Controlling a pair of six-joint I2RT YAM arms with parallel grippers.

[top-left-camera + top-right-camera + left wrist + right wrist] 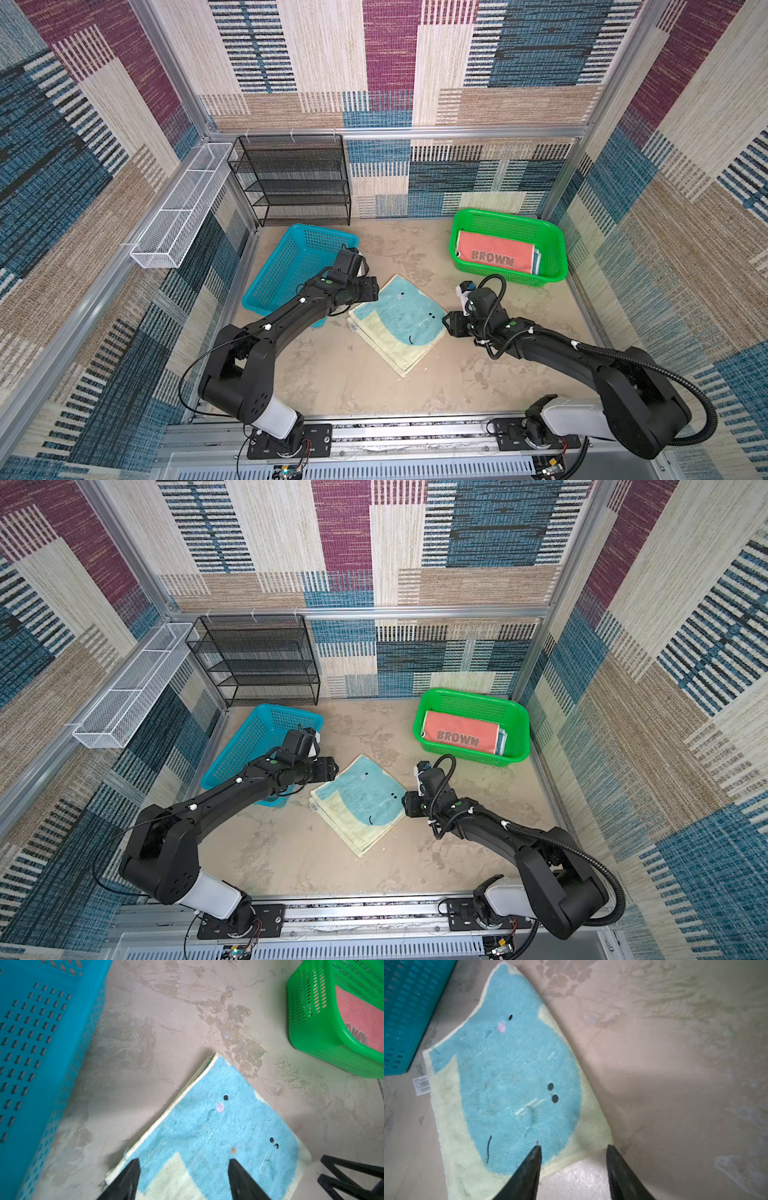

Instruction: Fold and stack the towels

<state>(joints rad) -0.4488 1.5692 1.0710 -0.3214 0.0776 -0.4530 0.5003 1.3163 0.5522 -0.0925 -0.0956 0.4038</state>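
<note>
Lying flat, folded square terry towel point(397, 324), fuzzy blue-on-cream pile

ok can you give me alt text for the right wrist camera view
A cream towel with a big light blue shape and small black dots lies flat on the beige tabletop, a white tag sticking out from one edge. The right gripper hangs open above a corner of the towel, black fingers apart, holding nothing; part of a blue basket sits nearby.

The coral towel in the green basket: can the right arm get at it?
Probably yes: the coral towel lies uppermost in the open-topped green basket, and nothing stands between it and the open, empty right end effector.
</note>
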